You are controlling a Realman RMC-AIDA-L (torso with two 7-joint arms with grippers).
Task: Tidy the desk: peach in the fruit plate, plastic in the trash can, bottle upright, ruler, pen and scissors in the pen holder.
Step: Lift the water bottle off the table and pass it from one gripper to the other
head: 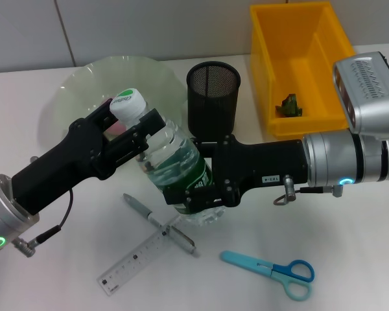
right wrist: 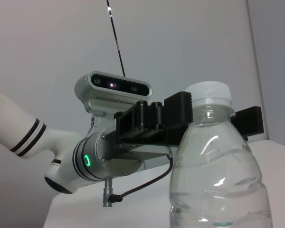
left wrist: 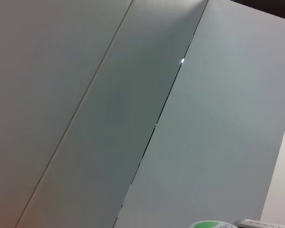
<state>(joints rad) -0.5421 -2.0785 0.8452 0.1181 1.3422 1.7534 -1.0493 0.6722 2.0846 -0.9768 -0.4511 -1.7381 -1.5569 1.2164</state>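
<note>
Nearest you, the scissors (head: 272,271), ruler (head: 140,257) and pen (head: 159,222) lay unsorted on the desk. Behind them both claws gripped the bottle (head: 175,168): right gripper (head: 194,194) low, left gripper (head: 139,123) at its neck. Farther back, the pen holder (head: 212,97) looked empty and the trash can (head: 282,84) held something small.

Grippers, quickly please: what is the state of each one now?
Left gripper: shut on the neck of the clear plastic water bottle, just under its white cap.
Right gripper: shut on the same bottle, at its lower body.
</note>
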